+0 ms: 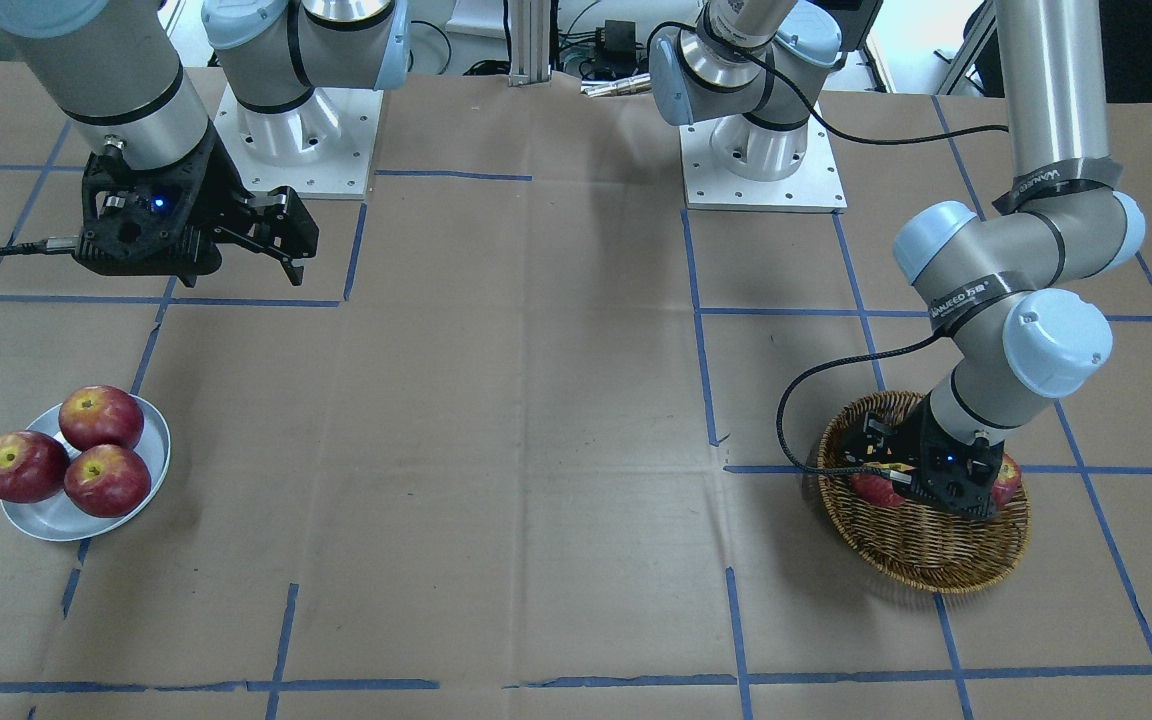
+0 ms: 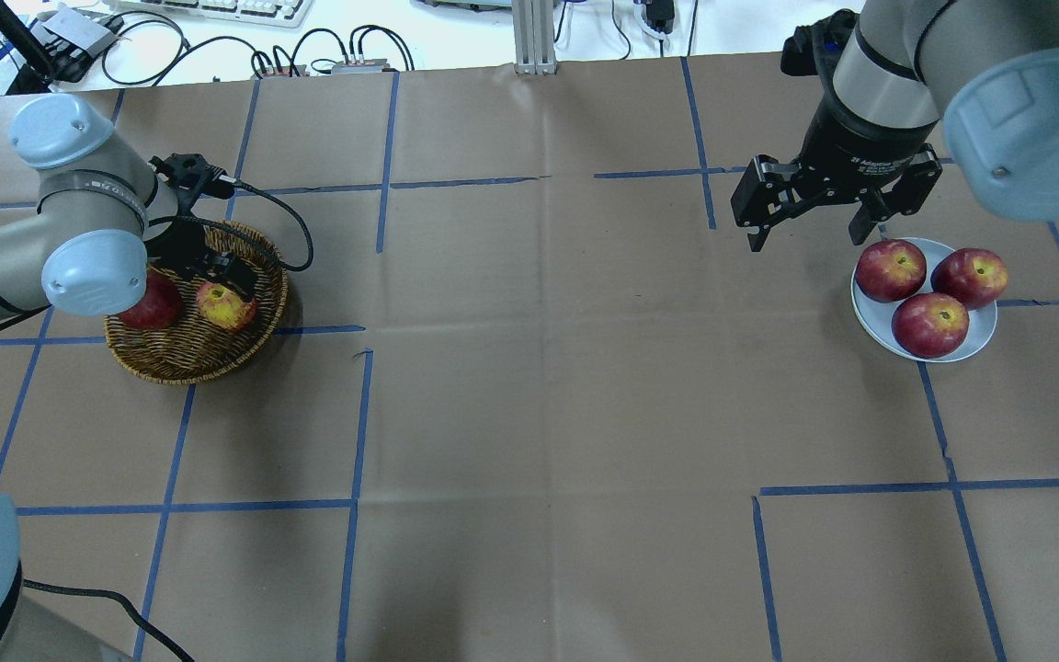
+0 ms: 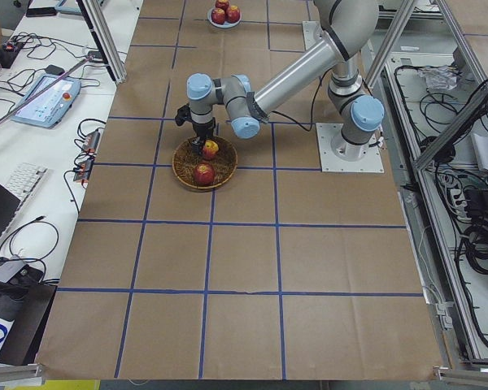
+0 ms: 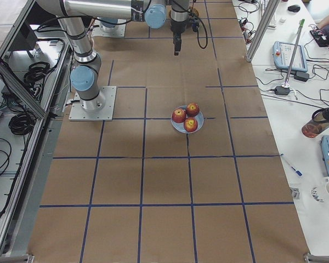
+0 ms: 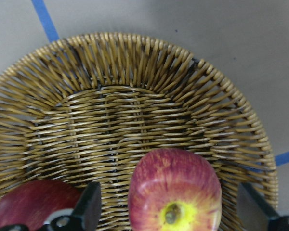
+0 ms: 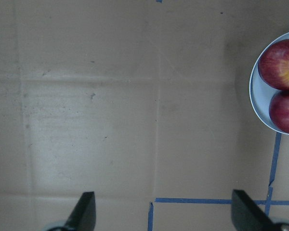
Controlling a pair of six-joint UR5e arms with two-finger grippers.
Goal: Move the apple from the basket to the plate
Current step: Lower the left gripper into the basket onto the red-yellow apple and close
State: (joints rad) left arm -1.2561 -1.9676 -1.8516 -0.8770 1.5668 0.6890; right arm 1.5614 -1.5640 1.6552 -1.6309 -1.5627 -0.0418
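Note:
The streaky red apple [image 5: 176,192] with a yellow patch around its stem lies in the wicker basket [image 5: 135,62]. It also shows in the overhead view [image 2: 226,308]. My left gripper [image 5: 171,211] hovers above the basket [image 2: 189,363] and is open. Its fingers [image 5: 90,209] are spread above the apple. The pale plate [image 2: 980,331] sits at the far right with three red apples on it. My right gripper [image 2: 810,234] is open and empty, and hovers above the table just left of the plate.
A darker red apple [image 2: 154,308] lies in the basket beside the streaky one, partly hidden by my left arm. The three apples [image 2: 929,324] fill most of the plate. Brown paper with blue tape lines [image 2: 355,432] covers the table between basket and plate.

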